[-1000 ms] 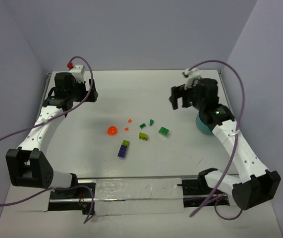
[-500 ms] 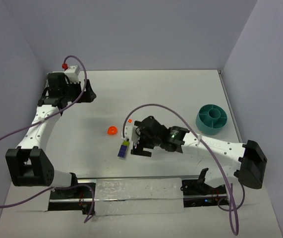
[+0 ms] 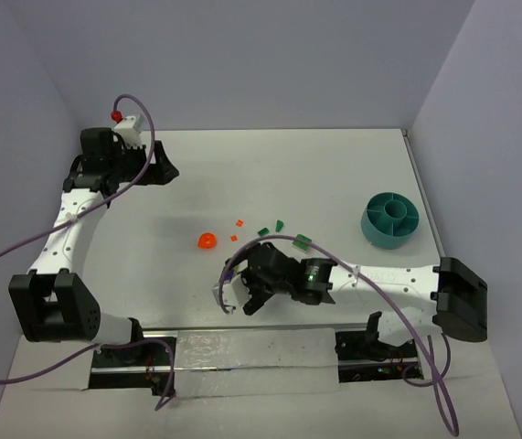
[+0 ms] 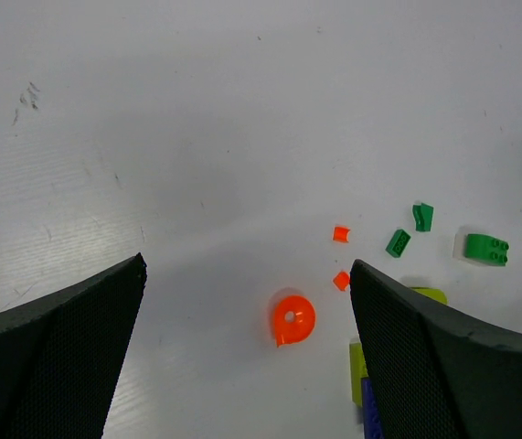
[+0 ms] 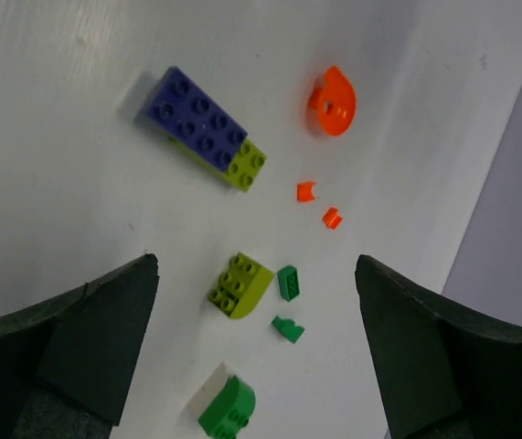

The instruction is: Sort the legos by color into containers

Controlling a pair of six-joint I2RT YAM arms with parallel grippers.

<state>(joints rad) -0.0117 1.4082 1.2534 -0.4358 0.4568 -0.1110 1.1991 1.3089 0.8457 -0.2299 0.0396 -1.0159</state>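
The legos lie loose mid-table. In the right wrist view I see a purple brick (image 5: pixel 192 114) joined to a lime piece (image 5: pixel 247 165), a lime brick (image 5: pixel 239 283), a round orange piece (image 5: pixel 332 102), two orange bits (image 5: pixel 307 191), two dark green bits (image 5: pixel 288 282) and a green brick (image 5: pixel 229 407). My right gripper (image 3: pixel 239 294) (image 5: pixel 261 366) is open and empty, hovering low over them. The round orange piece (image 3: pixel 206 241) and green brick (image 3: pixel 303 241) also show from above. The teal bowl (image 3: pixel 390 219) stands at the right. My left gripper (image 3: pixel 158 171) (image 4: pixel 247 366) is open and empty, far back left.
The right arm stretches across the table's front from its base (image 3: pixel 462 302). Purple cables loop over both arms. Grey walls close the table at the back and sides. The left wrist view also shows the round orange piece (image 4: pixel 292 319) and green brick (image 4: pixel 486 249).
The right arm has swung from beside the bowl to over the bricks, then nearer the front edge, uncovering the bowl. The left gripper turned slightly, almost in place.
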